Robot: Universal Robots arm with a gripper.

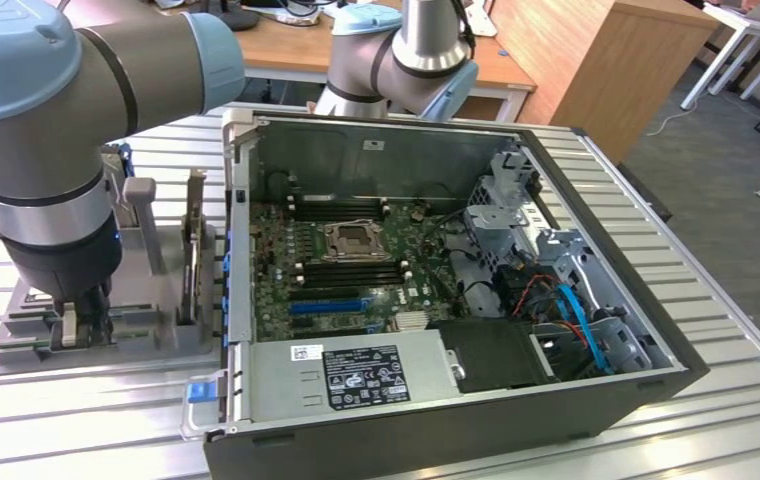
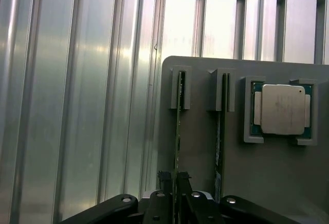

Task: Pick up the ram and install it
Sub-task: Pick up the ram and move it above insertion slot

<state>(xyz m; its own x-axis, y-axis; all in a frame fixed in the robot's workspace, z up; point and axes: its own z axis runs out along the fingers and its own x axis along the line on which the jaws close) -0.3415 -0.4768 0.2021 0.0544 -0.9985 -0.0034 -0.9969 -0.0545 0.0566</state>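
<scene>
1. The gripper (image 2: pixel 176 179) was clamped on the ram (image 2: pixel 178 121). In the wrist view its two dark fingertips (image 2: pixel 164 176) pressed in from either side against the thin green edge of the stick.
2. In the exterior view the gripper (image 1: pixel 77 315) pointed straight down into the grey holder (image 1: pixel 153 340), which sat on the ribbed metal table (image 1: pixel 87 430) at the exterior view's left, just beside the open computer case (image 1: pixel 394 150).
3. The ram stood on edge in the holder (image 2: pixel 257 183), its far end seated in a small grey bracket (image 2: pixel 181 88). It had not been lifted out.
4. A second memory stick (image 2: pixel 220 126) stood on edge just beside the ram, parallel to it and in a bracket of its own. The fingers did not touch it.
5. Beyond that second stick, a processor chip (image 2: pixel 280 109) with a pale metal lid lay flat in a square pocket of the same holder.
6. Inside the case the motherboard (image 1: pixel 420 250) lay exposed, with the square processor socket (image 1: pixel 353 240) near its middle.
7. Long black memory slots (image 1: pixel 340 205) ran on both sides of the socket, well apart from the gripper.
8. A blue slot (image 1: pixel 327 305) lay lower on the board, above the labelled power supply (image 1: pixel 353 375).
</scene>
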